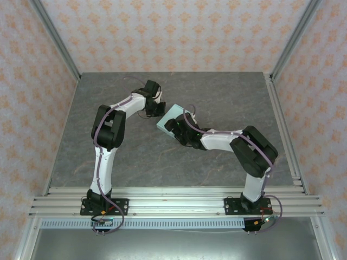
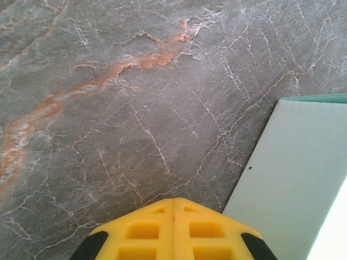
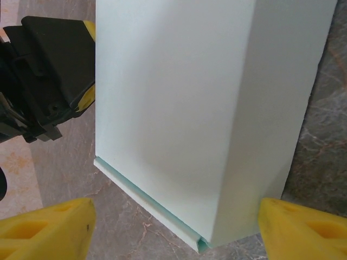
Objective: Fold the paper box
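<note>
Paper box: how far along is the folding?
Done: the paper box looks folded into shape, two faces meeting at a crease. In hand: nothing; the right gripper is open astride it, the left gripper shut beside it. Left: perhaps tucking the thin lip along its lower edge.

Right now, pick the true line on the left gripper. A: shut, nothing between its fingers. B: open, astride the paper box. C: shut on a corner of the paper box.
A: the left gripper has its yellow fingers meeting flush with nothing between them; the paper box lies off to their side.
</note>
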Robot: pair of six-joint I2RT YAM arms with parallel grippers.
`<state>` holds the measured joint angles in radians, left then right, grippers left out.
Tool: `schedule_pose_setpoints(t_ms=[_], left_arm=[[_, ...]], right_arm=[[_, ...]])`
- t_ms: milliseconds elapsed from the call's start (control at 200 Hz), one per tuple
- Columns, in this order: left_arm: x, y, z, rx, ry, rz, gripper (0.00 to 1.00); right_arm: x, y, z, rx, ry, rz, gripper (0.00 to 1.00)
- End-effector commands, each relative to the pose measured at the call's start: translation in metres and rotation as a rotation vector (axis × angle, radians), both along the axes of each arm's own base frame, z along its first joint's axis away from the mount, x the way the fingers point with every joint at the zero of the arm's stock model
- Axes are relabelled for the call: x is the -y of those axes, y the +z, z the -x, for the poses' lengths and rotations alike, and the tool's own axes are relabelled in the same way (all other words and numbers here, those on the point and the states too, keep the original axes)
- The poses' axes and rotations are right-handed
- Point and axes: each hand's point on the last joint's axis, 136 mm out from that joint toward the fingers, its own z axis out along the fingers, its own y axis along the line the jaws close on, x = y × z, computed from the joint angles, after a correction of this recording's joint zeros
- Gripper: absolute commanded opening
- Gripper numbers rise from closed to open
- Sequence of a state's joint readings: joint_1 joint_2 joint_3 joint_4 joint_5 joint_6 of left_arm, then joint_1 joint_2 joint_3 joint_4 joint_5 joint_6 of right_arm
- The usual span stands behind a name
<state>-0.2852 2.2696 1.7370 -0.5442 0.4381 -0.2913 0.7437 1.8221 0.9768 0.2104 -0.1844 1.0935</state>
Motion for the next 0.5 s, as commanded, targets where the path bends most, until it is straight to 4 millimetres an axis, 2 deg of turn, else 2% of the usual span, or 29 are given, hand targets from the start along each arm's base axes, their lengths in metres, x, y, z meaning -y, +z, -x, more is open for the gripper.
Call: schedule_pose_setpoints(t_ms=[0,260,495], left_arm=[[-0.013,-0.017,0.014,-0.067,0.025,-0.032,0.00],[-0.010,-0.040,0.031,-0.108,0.033,-0.025,0.00],[-0.004,-0.063,0.050,-0.149,0.046,-0.022,0.00]], right_arm=[[-0.010,0.004,-0.006,0.008,-0.006,-0.027,0.79],[-0.019,-0.005,-0.013,-0.008,-0.006,-0.038,0.78],[-0.029,0.000,-0.024,-0.001,-0.010,-0.063,0.70]])
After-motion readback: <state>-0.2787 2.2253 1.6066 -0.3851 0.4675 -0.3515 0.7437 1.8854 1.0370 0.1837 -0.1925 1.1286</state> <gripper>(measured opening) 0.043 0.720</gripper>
